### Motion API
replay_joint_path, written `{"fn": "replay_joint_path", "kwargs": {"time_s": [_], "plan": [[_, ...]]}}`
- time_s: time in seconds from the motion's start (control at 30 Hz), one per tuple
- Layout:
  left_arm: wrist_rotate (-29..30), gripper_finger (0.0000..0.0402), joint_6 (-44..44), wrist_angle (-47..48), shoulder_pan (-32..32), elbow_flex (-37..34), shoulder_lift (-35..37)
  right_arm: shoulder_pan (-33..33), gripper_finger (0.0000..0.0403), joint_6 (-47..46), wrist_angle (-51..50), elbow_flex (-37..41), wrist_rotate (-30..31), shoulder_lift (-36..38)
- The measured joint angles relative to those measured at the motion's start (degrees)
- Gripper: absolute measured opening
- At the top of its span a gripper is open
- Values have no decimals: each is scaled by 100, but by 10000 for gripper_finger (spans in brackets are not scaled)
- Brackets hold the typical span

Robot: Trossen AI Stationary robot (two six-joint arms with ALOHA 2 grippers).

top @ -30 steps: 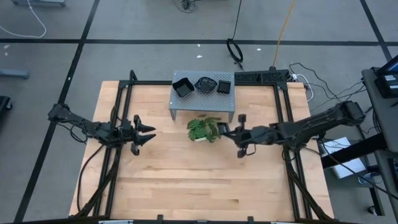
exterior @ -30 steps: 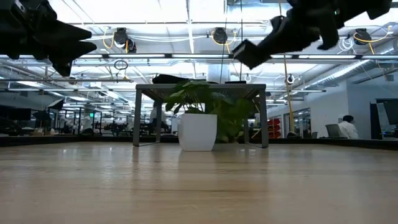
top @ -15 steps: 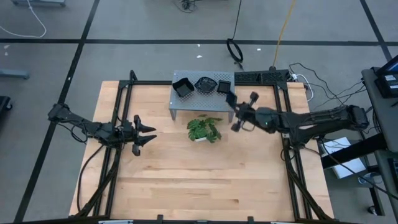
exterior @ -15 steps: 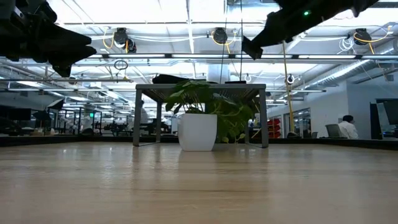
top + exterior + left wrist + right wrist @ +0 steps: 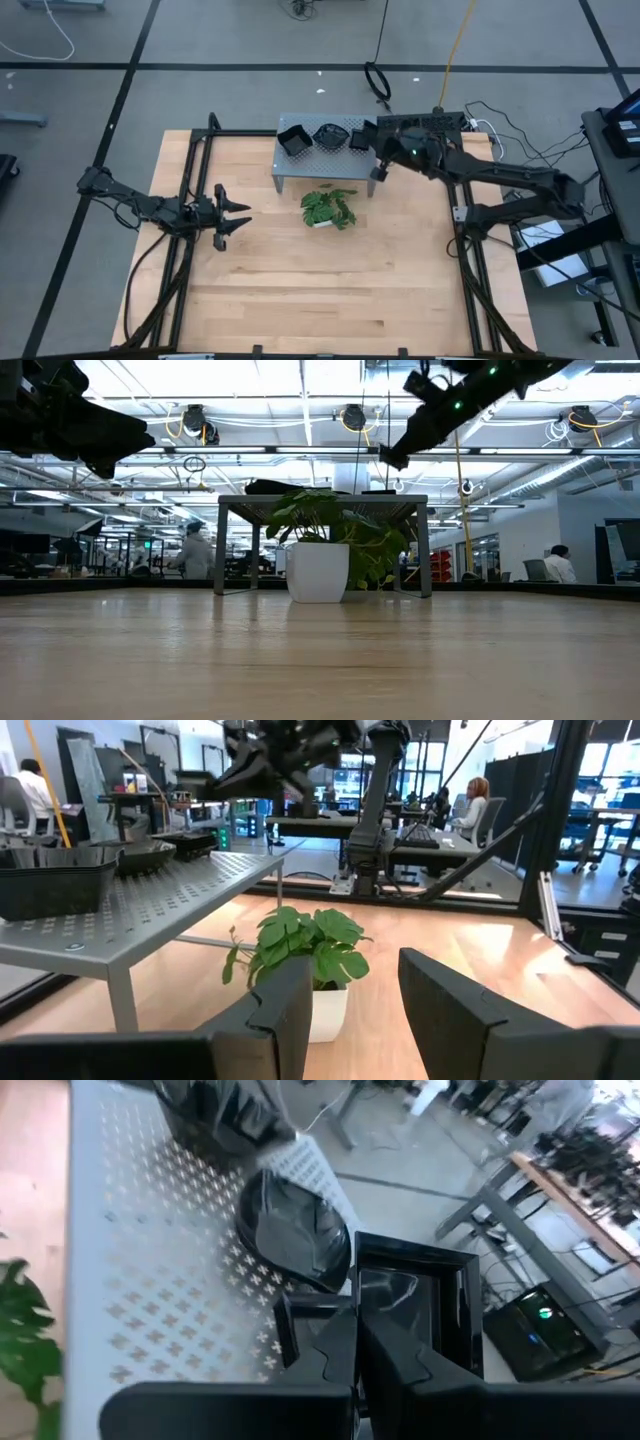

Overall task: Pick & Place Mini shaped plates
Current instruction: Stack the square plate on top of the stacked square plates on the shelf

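Three glossy black mini shaped plates rest flat on the grey perforated stand (image 5: 325,160) at the table's far side: a square one (image 5: 294,140) at its left, a wavy-edged round one (image 5: 327,134) in the middle, and a square one (image 5: 358,140) at its right. My right gripper (image 5: 368,148) hovers shut above the stand's right end, its fingertips (image 5: 355,1355) pointing at the right square plate (image 5: 415,1305). The low view shows this gripper (image 5: 395,457) well above the stand top. My left gripper (image 5: 238,214) waits open at the table's left, holding nothing.
A green leafy plant in a white pot (image 5: 328,208) stands on the table just in front of the stand, and it also shows ahead of my left gripper (image 5: 310,945). Black frame rails (image 5: 195,200) run along the table's left and right sides. Bare wood spreads toward the near edge.
My right gripper has swung from beside the plant toward the table's far edge and risen. It now hangs over the stand's right end and has stayed shut throughout. The plates and the plant have not moved.
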State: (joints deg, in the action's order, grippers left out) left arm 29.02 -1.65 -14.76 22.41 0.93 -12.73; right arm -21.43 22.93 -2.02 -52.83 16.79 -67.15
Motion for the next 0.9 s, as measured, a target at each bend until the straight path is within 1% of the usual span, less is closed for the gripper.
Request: {"fn": "replay_joint_path", "kwargs": {"time_s": [0.13,0.23,0.53,0.9], "plan": [[0,152,-30,0,0,0,0,-371,0,23,11,-18,-494,-280],[0,152,-30,-3,0,0,0,-470,0,71,6,-18,-656,-460],[2,152,41,-3,0,0,0,-475,0,40,512,-18,-664,-694],[3,152,24,-3,0,0,0,-475,0,-248,426,-18,-662,-694]]}}
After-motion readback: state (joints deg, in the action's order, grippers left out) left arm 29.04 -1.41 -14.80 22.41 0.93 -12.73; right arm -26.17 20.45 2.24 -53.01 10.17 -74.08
